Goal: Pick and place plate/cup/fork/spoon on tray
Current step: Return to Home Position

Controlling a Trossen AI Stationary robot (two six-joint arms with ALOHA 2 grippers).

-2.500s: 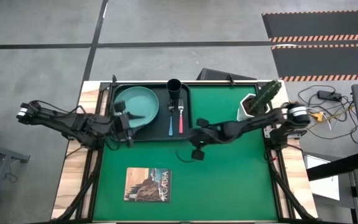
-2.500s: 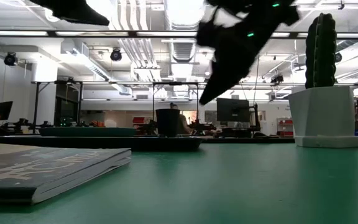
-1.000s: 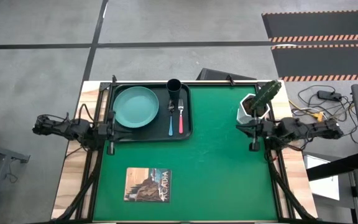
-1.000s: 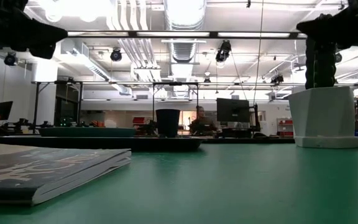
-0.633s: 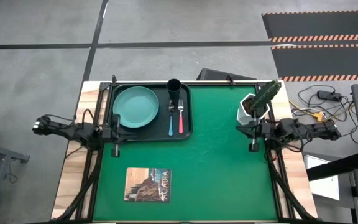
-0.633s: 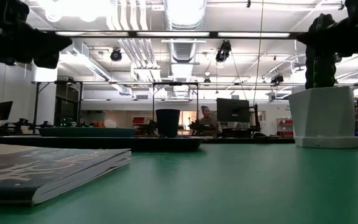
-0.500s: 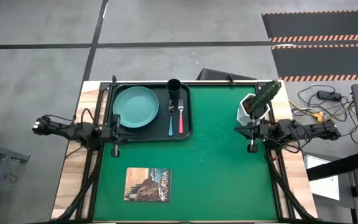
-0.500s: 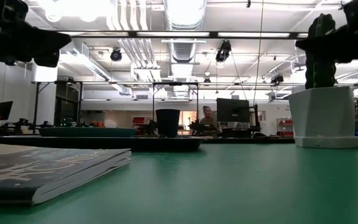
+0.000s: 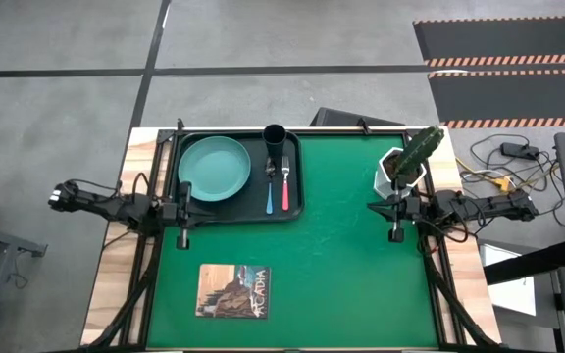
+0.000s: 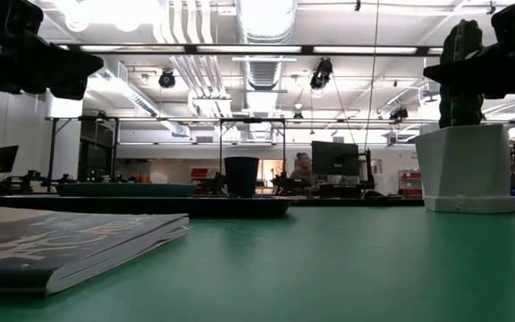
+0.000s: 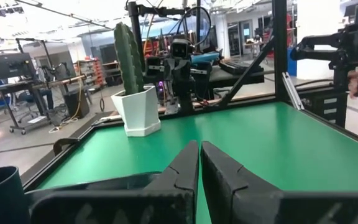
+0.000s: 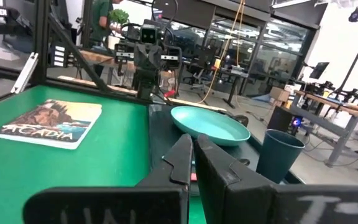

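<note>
The black tray (image 9: 238,213) lies at the table's far left. On it the teal plate (image 9: 214,169) sits flat. The dark cup (image 9: 275,137) stands upright at the tray's far edge. The blue-handled spoon (image 9: 269,191) and the red-handled fork (image 9: 285,186) lie side by side right of the plate. My left gripper (image 9: 182,208) hovers shut by the tray's near left corner, pointing level toward the right (image 11: 199,146). My right gripper (image 9: 393,211) hovers shut at the right edge, pointing level toward the left (image 12: 192,140). Neither touches anything.
A white pot with a cactus (image 9: 405,162) stands at the far right, just beyond my right gripper. A book (image 9: 233,291) lies flat on the green mat (image 9: 341,275) near the front left. The mat's middle and near right lie bare.
Both grippers have drawn back outward to the table's sides and now hover level. The plate, cup, fork and spoon have kept still on the tray.
</note>
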